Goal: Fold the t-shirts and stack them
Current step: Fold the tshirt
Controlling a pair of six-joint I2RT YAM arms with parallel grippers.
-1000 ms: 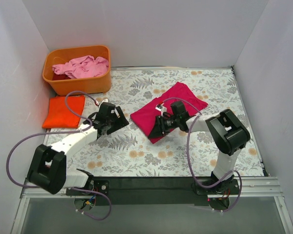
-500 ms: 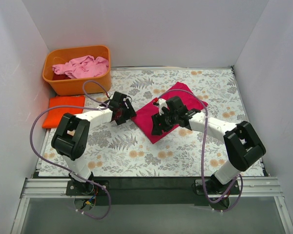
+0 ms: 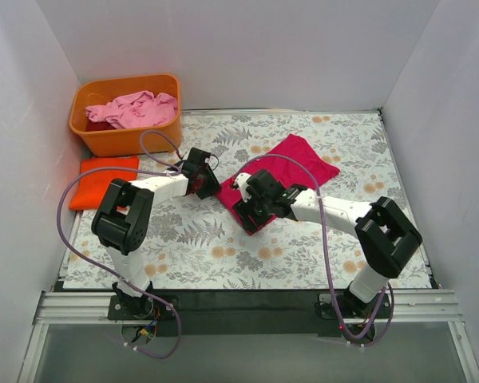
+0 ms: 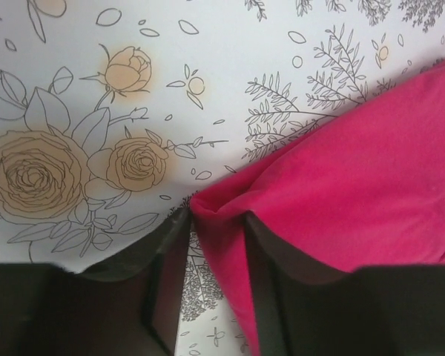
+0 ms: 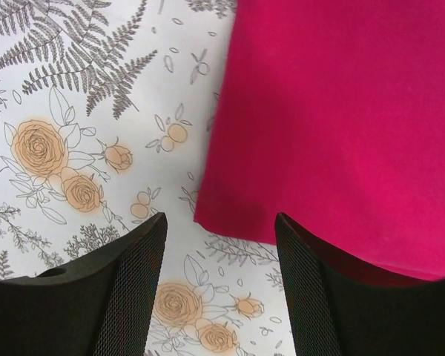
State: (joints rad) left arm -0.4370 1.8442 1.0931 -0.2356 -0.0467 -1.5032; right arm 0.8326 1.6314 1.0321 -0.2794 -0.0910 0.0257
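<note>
The floral surface (image 3: 343, 231) carries the magenta-red t-shirt (image 3: 303, 159) at centre, its long axis diagonal from near-left to far-right. Only the top view shows the orange tub (image 3: 120, 140) at far-left, which holds the pale pink t-shirt (image 3: 136, 108). The folded orange t-shirt (image 3: 104, 179) lies just in front of it. The left pincer (image 4: 215, 222) is closing around the magenta-red t-shirt's left corner. The right pincer (image 5: 219, 222) gapes wide and empty above its near corner.

No lettering, label, brand, number or sign can be read in any view. The magenta-red cloth t-shirt (image 3: 305, 163) shows only plain fabric (the close wrist views show the same). The white table cover printed with roses and ferns (image 3: 223, 251) carries only drawn flowers and leaves.
</note>
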